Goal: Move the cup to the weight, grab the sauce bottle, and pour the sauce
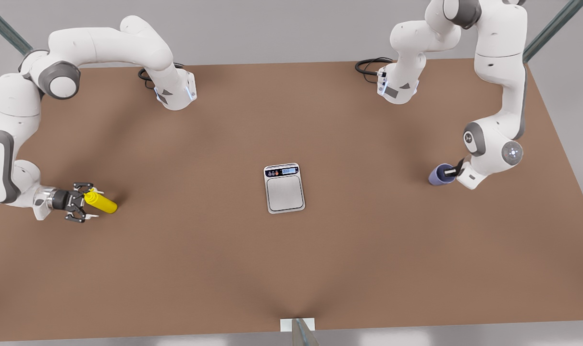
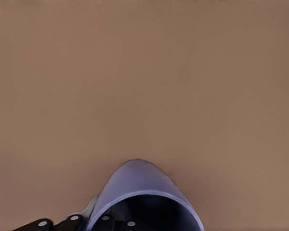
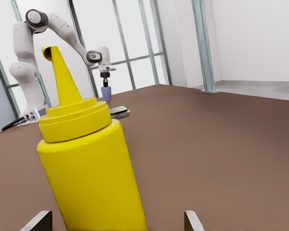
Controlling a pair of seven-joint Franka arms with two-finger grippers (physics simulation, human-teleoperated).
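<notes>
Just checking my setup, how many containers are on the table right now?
2: the yellow squeeze bottle stands at the front view's left, between the right tool's fingers; the lavender tumbler is at its right, at the left tool.

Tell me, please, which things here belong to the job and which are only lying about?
For the job:
- cup, held at its rim by the left gripper, on the front view's right
- scale, mid-table
- bottle, between the fingers of the open right gripper

Only there:
- black cables by the arm bases
- table, as support
</notes>
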